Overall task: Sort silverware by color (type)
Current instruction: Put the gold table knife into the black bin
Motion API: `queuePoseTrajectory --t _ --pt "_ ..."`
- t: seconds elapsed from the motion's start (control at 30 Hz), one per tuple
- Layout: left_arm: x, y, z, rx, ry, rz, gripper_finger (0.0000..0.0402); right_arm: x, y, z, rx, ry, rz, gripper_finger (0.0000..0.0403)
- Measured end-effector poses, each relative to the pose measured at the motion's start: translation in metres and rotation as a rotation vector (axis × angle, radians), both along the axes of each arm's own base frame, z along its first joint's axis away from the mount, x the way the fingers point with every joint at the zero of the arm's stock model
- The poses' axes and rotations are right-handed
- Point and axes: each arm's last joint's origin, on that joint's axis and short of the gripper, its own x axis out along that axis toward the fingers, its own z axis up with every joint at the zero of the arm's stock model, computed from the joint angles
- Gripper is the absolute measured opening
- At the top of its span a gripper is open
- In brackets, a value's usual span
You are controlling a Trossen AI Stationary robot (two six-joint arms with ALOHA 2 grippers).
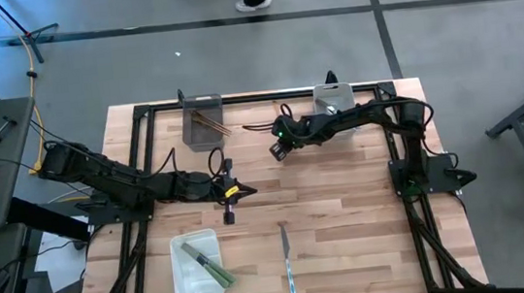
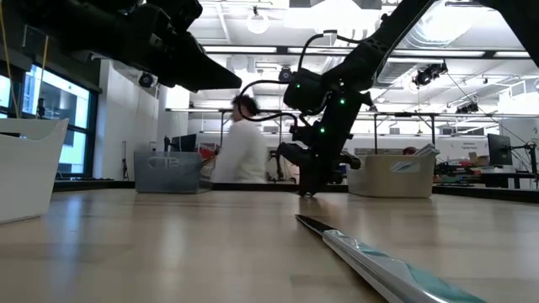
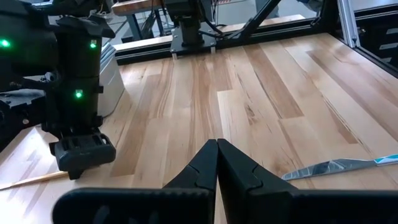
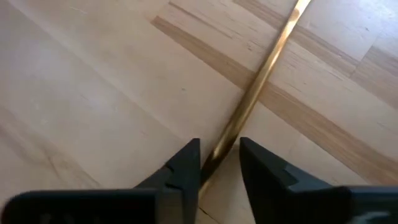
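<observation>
**Right pincer down on a brown stick**

My right pincer point(image 4: 219, 163) is lowered to the tabletop point(image 1: 346, 206), its fingers straddling a brown stick point(image 4: 261, 81), not yet clenched. My left pincer point(image 3: 217, 163) is clenched empty mid-table. A silver knife point(image 1: 288, 261) lies near the front edge.

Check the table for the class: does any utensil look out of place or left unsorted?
Yes. A silvery knife lies loose on the bare wood near the front edge, outside the white bin beside it. A brown stick also lies on the table, between the right gripper's open fingers.
</observation>
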Motion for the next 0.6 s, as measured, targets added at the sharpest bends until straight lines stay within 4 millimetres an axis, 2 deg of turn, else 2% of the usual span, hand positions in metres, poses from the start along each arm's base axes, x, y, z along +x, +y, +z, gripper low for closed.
queuePoseTrajectory --t 0.23,0.4,0.6 --pt "-0.011 -0.004 0.01 0.035 0.015 0.011 0.0 0.0 0.001 -0.001 0.012 0.006 0.021 0.0011" --pt "-0.03 -0.007 0.028 0.077 0.009 0.1 0.0 0.0 0.005 0.001 0.002 0.011 0.046 0.0012" --pt "-0.052 -0.015 0.045 0.097 -0.019 0.158 0.0 -0.001 0.018 0.014 0.038 -0.006 0.094 0.0004"
